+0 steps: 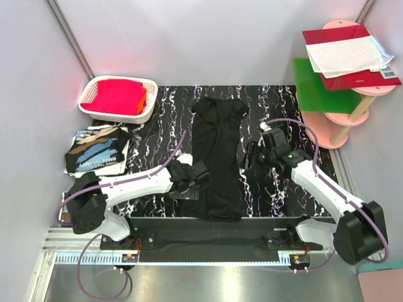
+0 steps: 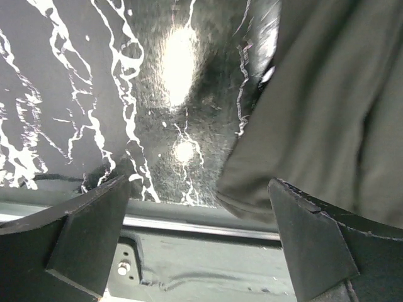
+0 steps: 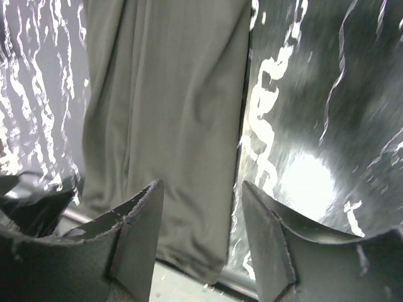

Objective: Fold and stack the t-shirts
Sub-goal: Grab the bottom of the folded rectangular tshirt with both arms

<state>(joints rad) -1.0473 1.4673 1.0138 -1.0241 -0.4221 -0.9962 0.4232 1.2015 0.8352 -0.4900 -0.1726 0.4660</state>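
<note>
A black t-shirt (image 1: 217,157) lies folded into a long narrow strip down the middle of the black marbled table (image 1: 283,100). My left gripper (image 1: 194,178) is open and empty at the strip's lower left edge; in the left wrist view the shirt's bottom corner (image 2: 327,119) lies by the right finger (image 2: 315,245). My right gripper (image 1: 250,157) is open and empty at the strip's right edge; in the right wrist view the shirt (image 3: 170,113) runs between and beyond the fingers (image 3: 135,245). A folded printed t-shirt (image 1: 97,149) lies at the left.
A white basket (image 1: 118,98) with red and orange cloth stands at the back left. A pink and green stand (image 1: 334,94) with a red book is at the back right. The metal rail (image 1: 208,236) runs along the near edge.
</note>
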